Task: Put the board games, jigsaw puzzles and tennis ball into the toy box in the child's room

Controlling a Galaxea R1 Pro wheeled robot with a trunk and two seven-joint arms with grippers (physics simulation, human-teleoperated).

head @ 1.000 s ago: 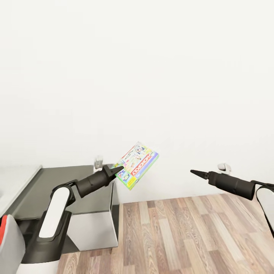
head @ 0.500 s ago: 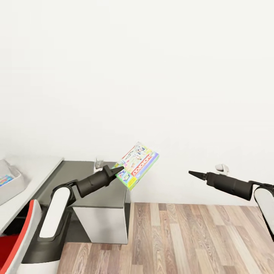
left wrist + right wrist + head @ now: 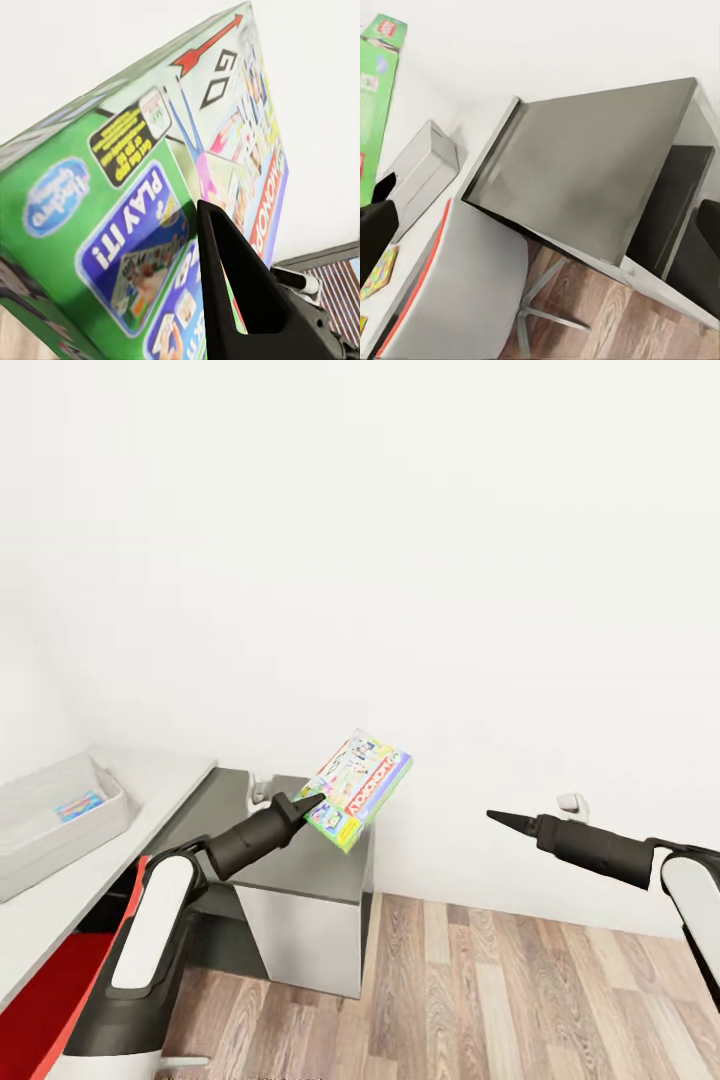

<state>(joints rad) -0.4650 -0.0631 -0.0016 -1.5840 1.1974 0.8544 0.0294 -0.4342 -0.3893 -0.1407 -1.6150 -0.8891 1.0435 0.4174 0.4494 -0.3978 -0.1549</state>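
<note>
Left pincer (image 3: 312,801) clamped on tilted Monopoly box (image 3: 358,790) above dark side cabinet (image 3: 300,850), toy box (image 3: 40,825) on tabletop (image 3: 150,800) left of the cabinet, right pincer (image 3: 497,817) pinched narrow, empty, well apart from the cabinet.

The Monopoly box (image 3: 358,790) is white and green with a red logo band, a purple edge, a blue "PLAY IT!" patch and a red arrow. The tray (image 3: 60,820) at 9 o'clock is light grey, with a small blue item inside. The desk (image 3: 160,785) is pale grey-white; the cabinet (image 3: 300,880) is dark grey on top. The floor (image 3: 500,1000) is brown wood planks, the wall (image 3: 400,560) white. A chair (image 3: 60,980) is red. Both arms are black and white.
</note>
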